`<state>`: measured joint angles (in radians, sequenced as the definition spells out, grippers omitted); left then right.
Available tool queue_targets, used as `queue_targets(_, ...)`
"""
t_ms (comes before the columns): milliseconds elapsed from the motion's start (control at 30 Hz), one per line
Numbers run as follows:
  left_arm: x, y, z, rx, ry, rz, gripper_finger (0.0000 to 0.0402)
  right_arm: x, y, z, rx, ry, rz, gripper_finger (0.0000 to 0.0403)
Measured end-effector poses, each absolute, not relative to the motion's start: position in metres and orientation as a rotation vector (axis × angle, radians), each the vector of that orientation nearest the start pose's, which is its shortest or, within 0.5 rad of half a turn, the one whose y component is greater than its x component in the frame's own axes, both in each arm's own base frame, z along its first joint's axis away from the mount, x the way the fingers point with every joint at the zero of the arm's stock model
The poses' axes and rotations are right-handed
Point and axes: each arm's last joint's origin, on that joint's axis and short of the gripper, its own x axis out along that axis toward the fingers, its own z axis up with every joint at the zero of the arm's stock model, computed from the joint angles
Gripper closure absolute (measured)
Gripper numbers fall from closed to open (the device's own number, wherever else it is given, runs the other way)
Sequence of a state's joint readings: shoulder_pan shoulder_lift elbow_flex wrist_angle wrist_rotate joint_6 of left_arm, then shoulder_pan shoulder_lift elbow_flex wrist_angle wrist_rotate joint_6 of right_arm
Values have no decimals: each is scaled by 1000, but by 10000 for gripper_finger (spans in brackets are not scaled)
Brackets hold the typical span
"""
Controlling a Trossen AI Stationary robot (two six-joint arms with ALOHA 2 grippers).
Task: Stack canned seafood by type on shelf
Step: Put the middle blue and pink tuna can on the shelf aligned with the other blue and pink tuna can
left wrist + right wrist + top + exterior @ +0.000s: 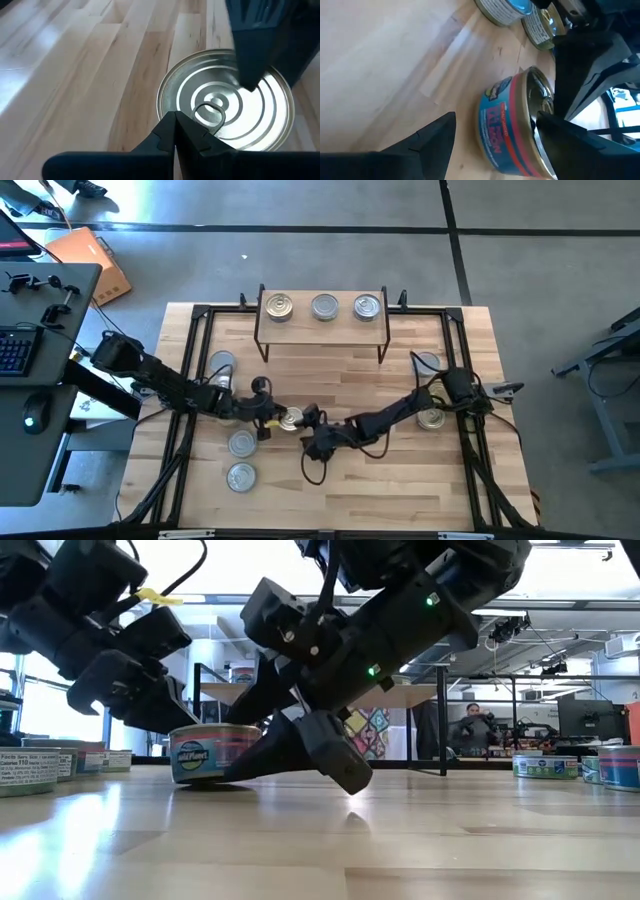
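A short round can (290, 418) with a silvery lid and a blue-and-red label (502, 132) stands on the tabletop at mid-table. My left gripper (175, 118) is shut, and its tips are at the lid's left rim. My right gripper (496, 120) is open and comes from the right. One of its fingers (252, 55) reaches over the lid; the other (432, 137) stands apart from the can's wall. The shelf (300, 317) at the table's far edge carries three cans (324, 307) side by side. My left gripper's shut fingertips meet the can's lid at its rim (172, 107), beside the pull tab (210, 112). They slant down from the table's left. The can stands tipped on the table, its right side raised a little. My right gripper: I cannot tell whether the finger over the lid touches it.
Loose cans lie on the table: five at the left (240, 442) (240, 477) (222, 363) and three at the right (428, 363) (432, 418). Black frame rails (190, 380) run along the table's sides. A person (470, 725) sits in the room beyond.
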<state>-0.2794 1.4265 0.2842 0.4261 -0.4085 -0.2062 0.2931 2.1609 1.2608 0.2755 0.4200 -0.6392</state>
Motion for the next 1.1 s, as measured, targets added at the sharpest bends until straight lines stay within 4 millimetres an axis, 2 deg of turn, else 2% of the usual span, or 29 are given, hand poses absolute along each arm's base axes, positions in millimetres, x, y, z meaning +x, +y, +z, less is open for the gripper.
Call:
queue_targets(400,200,-39,100,50,650,206,402,432,104,116,-968,598,67,132)
queue_targets(600,200,-38,101,44,642,205,401,435,99,118,-950,573,44,133)
queue_targets(733,200,-39,100,38,642,184,401,438,96,121,-936,544,31,159)
queue_targets(900,201,-39,102,39,623,182,401,438,95,122,-883,535,15,225)
queue_targets(1100,199,-45,108,69,595,155,401,435,100,126,-824,541,-52,224)
